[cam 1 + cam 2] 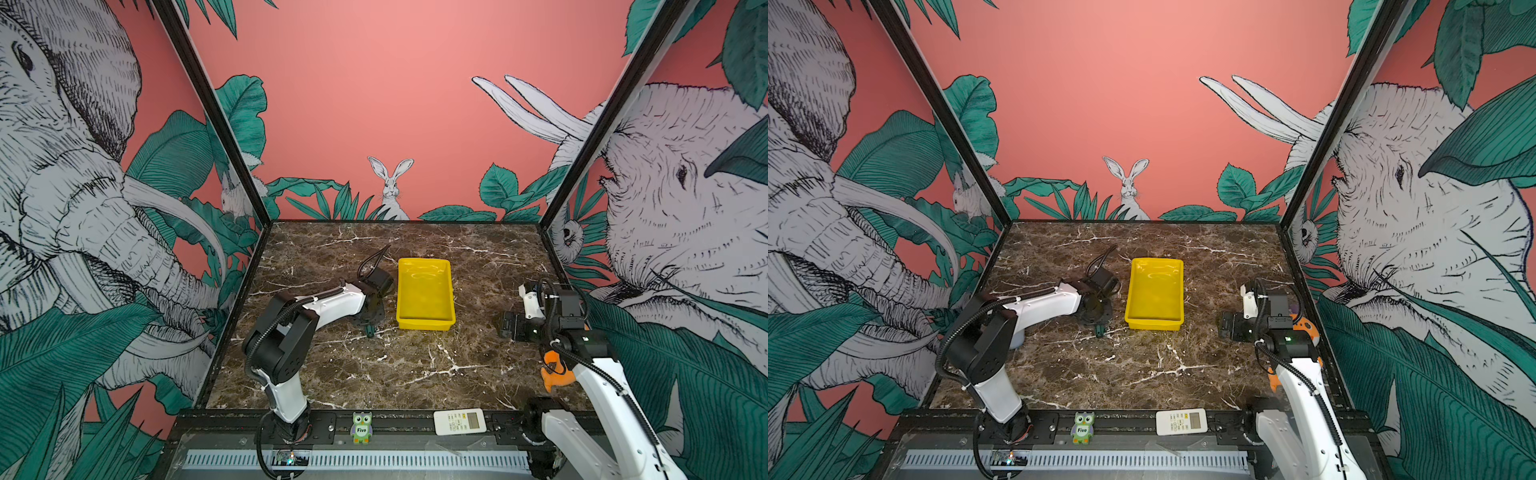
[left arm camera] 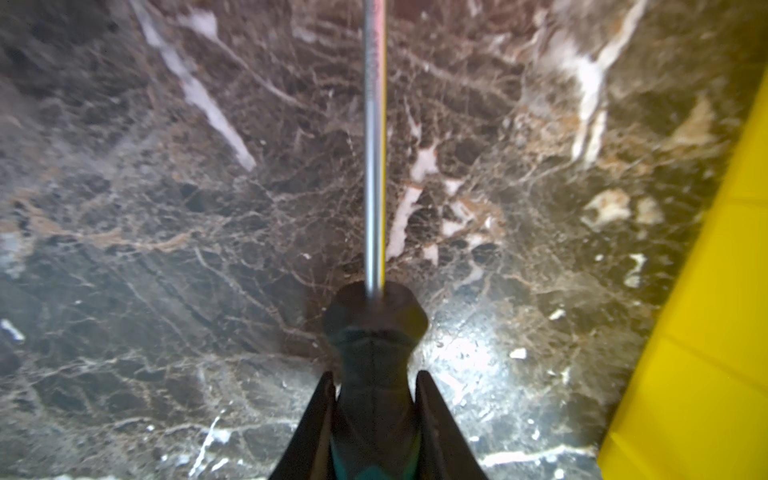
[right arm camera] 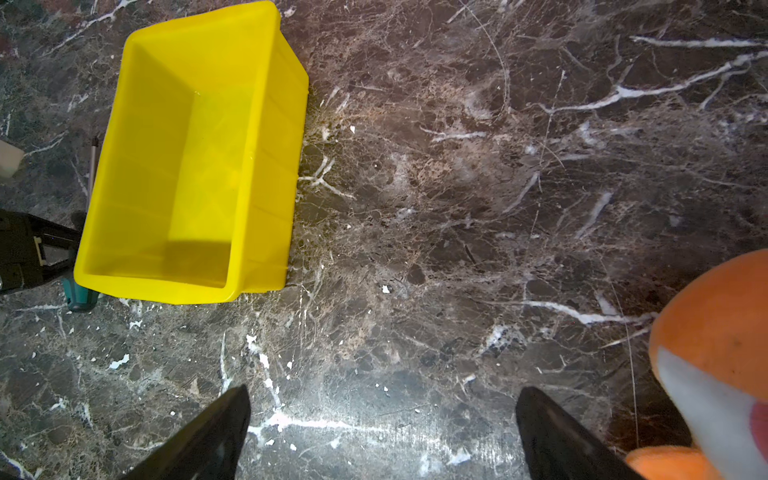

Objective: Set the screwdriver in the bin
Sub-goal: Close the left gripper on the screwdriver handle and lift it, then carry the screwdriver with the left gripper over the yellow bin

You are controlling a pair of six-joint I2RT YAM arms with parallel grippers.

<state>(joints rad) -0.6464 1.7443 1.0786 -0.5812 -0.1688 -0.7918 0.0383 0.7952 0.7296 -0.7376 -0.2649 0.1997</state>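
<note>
The screwdriver (image 2: 374, 332) has a dark green and black handle and a thin metal shaft (image 2: 374, 145). My left gripper (image 2: 375, 376) is shut on its handle, low at the marble table, just left of the bin. In both top views only the green butt end (image 1: 370, 331) (image 1: 1099, 330) shows below the gripper (image 1: 369, 318). I cannot tell whether it is lifted off the table. The yellow bin (image 1: 424, 325) (image 1: 1154, 325) (image 3: 266, 166) stands mid-table with nothing in it. My right gripper (image 3: 382, 399) (image 1: 509, 326) is open over bare marble to the right of the bin.
An orange and white plush toy (image 3: 715, 332) (image 1: 557, 374) lies beside the right gripper near the right wall. A white remote (image 1: 459, 420) and a green owl figure (image 1: 361, 427) sit on the front rail. Walls close off three sides of the table.
</note>
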